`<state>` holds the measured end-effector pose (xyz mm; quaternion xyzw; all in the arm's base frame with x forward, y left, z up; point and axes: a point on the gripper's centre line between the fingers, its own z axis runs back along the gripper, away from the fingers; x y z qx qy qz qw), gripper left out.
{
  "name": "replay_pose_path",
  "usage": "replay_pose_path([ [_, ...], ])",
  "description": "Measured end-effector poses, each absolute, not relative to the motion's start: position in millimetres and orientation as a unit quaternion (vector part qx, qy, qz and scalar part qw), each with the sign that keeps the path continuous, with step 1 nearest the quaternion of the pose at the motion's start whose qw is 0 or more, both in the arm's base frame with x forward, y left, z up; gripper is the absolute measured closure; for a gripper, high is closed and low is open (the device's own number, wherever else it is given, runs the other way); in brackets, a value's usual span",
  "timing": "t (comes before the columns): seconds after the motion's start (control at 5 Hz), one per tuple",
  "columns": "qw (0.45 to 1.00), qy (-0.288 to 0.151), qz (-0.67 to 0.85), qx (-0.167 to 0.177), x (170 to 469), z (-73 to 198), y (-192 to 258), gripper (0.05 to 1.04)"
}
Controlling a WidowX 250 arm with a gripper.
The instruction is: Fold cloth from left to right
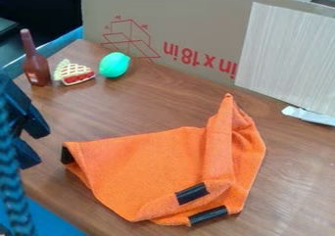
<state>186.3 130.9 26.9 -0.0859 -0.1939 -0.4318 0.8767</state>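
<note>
The orange cloth [147,164] lies on the desk [128,110], its right part bunched and folded over, with black strips [192,194] near its lower edge. At the left edge of the view, the gripper [34,142] is near the cloth's left corner but apart from it, its jaws open with nothing held between them.

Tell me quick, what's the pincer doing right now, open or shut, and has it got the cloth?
Pincer: open, holding nothing, off to the side of the cloth.
</note>
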Motion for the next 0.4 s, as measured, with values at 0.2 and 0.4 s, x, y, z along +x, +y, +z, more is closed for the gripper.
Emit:
replay_pose_path([
  [0.2, 0.879, -0.188, -0.43, -0.08, 191.7, 19.9, 119.1, 0.084],
  [0.4, 0.879, -0.186, -0.434, -0.064, 199.7, 15.0, 111.0, 0.084],
])
